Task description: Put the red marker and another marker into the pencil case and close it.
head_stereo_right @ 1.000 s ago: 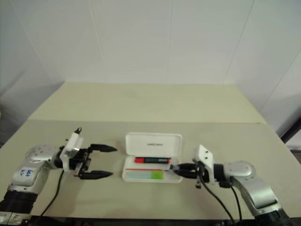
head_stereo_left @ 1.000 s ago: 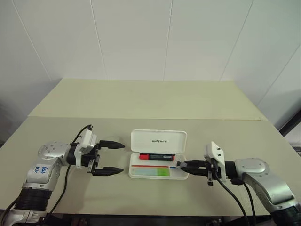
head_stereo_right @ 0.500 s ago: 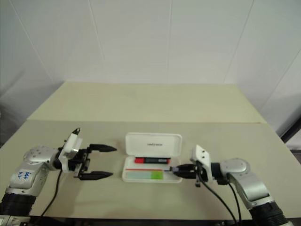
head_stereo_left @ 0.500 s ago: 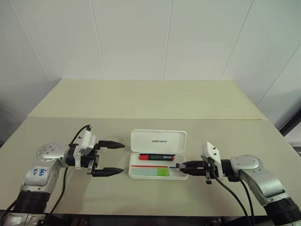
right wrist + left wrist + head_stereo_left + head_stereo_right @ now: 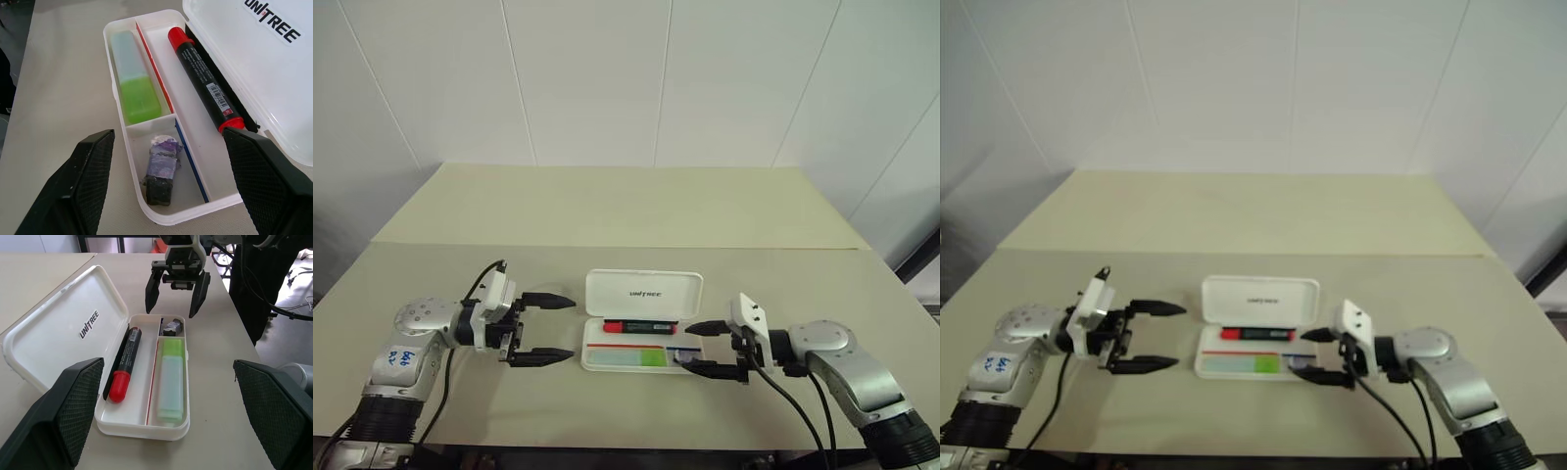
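The white pencil case (image 5: 644, 291) lies open mid-table, its lid tipped back. The red marker (image 5: 641, 326), red-capped with a black barrel (image 5: 205, 85), lies in the rear compartment. In the front compartment rests another marker (image 5: 171, 377), light green (image 5: 137, 88). A small dark stub (image 5: 160, 176) sits in the small end compartment. My right gripper (image 5: 693, 348) is open at the case's right end, fingers either side of the stub's compartment, holding nothing. My left gripper (image 5: 566, 328) stands open just left of the case, empty, not touching it.
The beige table (image 5: 626, 211) stretches far behind the case, with a seam across it. White walls stand behind. Dark frames and cables (image 5: 274, 279) show beyond the table's right side in the left wrist view.
My right gripper has opened at the case's right end; the small dark stub that was at its tips now lies in the end compartment. The left gripper has stayed put.
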Available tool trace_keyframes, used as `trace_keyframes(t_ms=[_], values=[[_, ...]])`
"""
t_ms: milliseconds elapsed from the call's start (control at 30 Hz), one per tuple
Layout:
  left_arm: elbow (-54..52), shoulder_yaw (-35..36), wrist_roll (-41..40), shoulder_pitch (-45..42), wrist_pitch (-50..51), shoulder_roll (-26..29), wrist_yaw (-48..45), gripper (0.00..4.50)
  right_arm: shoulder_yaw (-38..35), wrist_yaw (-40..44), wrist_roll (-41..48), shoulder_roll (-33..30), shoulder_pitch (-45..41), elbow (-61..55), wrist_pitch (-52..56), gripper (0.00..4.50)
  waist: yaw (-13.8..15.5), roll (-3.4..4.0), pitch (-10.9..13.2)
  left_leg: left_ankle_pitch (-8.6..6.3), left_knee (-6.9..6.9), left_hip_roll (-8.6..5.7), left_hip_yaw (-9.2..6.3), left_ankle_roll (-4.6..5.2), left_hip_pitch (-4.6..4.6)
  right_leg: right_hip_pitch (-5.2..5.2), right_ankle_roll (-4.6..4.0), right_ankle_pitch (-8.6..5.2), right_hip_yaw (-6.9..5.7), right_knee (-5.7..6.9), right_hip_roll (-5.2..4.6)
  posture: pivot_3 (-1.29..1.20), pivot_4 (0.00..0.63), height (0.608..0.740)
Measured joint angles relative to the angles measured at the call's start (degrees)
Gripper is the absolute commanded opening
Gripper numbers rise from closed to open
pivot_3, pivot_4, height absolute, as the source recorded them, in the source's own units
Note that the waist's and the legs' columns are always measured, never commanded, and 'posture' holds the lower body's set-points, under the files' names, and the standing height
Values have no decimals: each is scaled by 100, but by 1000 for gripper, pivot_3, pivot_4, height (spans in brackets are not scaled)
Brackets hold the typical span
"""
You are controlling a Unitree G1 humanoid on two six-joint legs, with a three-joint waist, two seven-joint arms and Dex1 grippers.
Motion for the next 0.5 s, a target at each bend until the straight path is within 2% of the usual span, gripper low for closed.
trace_keyframes(t_ms=[200, 400, 500], values=[[426, 35, 115, -349, -395, -149, 229, 4500, -684, -392, 283, 105, 249, -415, -129, 4478, 10, 0, 0, 0, 1, -1, -1, 0, 0, 0, 2, 1, 0, 1, 0, 0, 150, 740], [1353, 154, 131, -870, -807, -265, 319, 4500, -1466, -215, 825, 3, 820, -688, -353, 4478, 15, 0, 0, 0, 1, -4, -1, 0, -5, 1, 8, 1, -2, -3, -2, 0, 150, 740], [1923, 198, 235, -1232, -1102, -300, 335, 3963, -1792, -59, 1030, -102, 887, -673, -406, 4500, 13, 0, 0, 0, 3, -3, -2, 0, -3, 2, 8, 2, -3, 0, 0, 0, 150, 740]])
